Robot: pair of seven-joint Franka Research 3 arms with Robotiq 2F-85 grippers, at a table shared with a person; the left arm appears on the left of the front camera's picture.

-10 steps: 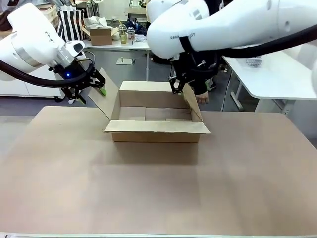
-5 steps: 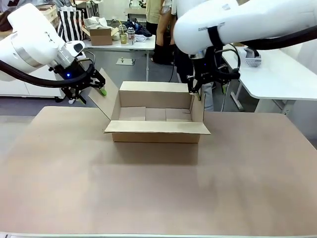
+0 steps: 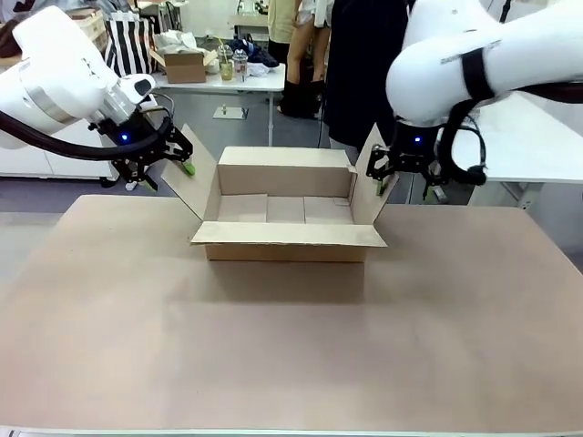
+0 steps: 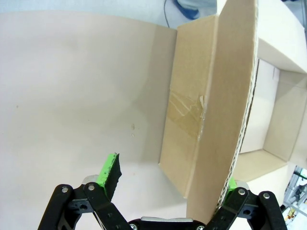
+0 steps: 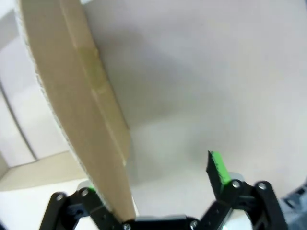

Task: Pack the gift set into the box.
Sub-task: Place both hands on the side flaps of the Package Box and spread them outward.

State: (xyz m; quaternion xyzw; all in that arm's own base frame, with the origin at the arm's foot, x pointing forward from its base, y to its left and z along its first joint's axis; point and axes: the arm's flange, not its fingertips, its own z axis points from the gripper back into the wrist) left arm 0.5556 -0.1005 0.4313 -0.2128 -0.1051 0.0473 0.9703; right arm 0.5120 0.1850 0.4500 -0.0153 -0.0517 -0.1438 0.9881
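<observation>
Cardboard dead centre on our table (image 3: 291,346): the box (image 3: 287,223) sits toward the far side, open, its four flaps spread. The near flap folds flat toward us, the far one folds back away from us, and the two side flaps lean outward. Inside we see only bare cardboard floor.

Our left gripper (image 3: 164,157) hovers at the upper edge of the left flap (image 3: 193,177). From its wrist camera the flap's corrugated edge runs up between the fingers, one green pad (image 4: 109,171) standing clear on the outer side and the other just peeking from behind the cardboard. The jaws are spread wide, not pinching the flap. A patch of clear tape (image 4: 184,112) shows on the box's side wall.

Over on the other side our right gripper (image 3: 408,173) mirrors that at the right flap (image 3: 369,187). Its wrist view shows the flap edge rising from between the fingers, one green pad (image 5: 218,170) well apart from the cardboard on the table side, the other mostly hidden behind the flap. Those jaws are spread too, nothing clamped.

Beyond the box a person in dark clothing (image 3: 360,73) stands at the far side. Farther back, a table holds a smaller carton (image 3: 185,64) and cups (image 3: 232,62).
</observation>
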